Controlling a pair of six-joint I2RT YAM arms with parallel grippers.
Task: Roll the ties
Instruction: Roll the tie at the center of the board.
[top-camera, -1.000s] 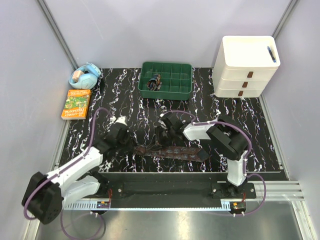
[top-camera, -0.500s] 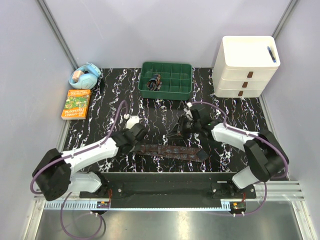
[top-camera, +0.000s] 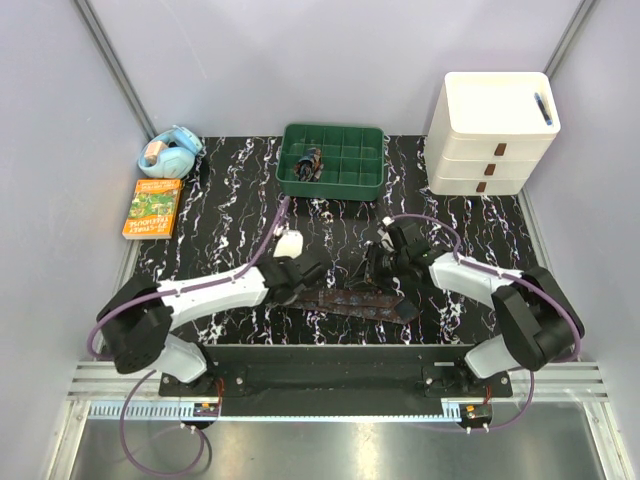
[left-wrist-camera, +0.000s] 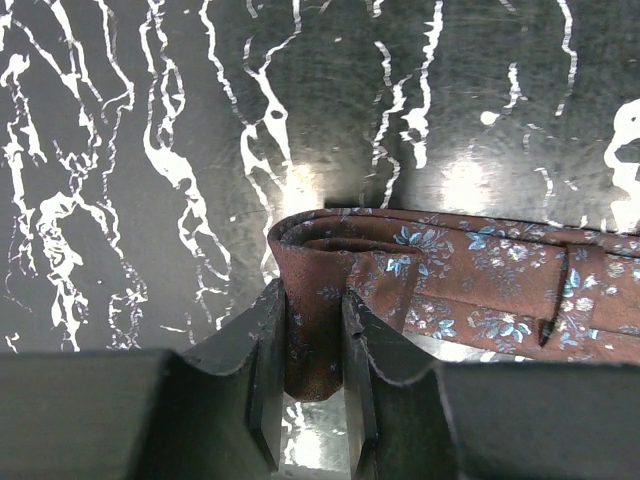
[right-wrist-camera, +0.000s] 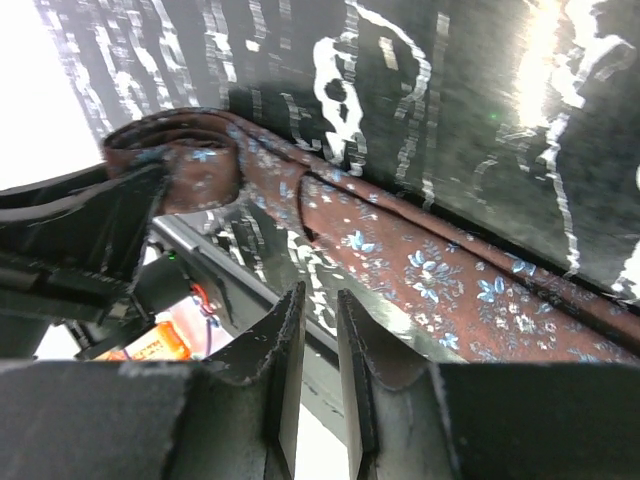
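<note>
Only a small roll is formed at the end of the tie clamped by the left gripper before the green tray, the rest lying flat near the slightly parted, empty right gripper

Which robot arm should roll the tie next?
Left. The left pincer grips the rolled end of the tie, so it could turn the roll along. The right pincer holds nothing, near the flat part.
</note>
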